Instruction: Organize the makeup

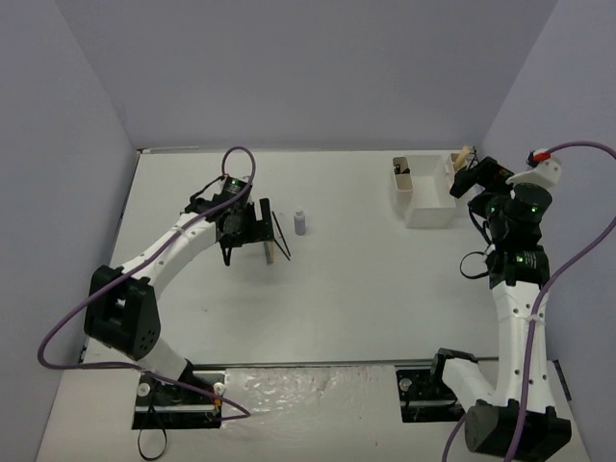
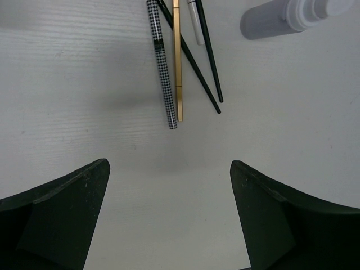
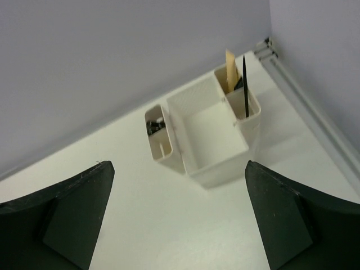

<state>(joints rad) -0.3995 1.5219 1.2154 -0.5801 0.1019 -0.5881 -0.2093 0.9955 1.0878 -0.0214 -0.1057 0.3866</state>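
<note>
Several thin makeup pencils lie together on the table (image 1: 280,237). In the left wrist view I see a checked pencil (image 2: 163,67), a gold pencil (image 2: 178,62) and thin black pencils (image 2: 197,67). A grey-purple bottle (image 1: 299,222) stands just right of them and also shows in the left wrist view (image 2: 275,21). My left gripper (image 1: 258,227) (image 2: 169,164) is open and empty, just short of the pencil tips. My right gripper (image 1: 469,179) (image 3: 178,164) is open and empty, beside the white box. A tan stick (image 3: 230,64) and a black pencil (image 3: 245,93) stand in the box's end compartment.
The white compartmented box (image 1: 423,207) (image 3: 216,166) sits at the back right. Its middle compartment looks empty, and its other end compartment holds small dark items (image 3: 153,127). Purple walls close in the table on three sides.
</note>
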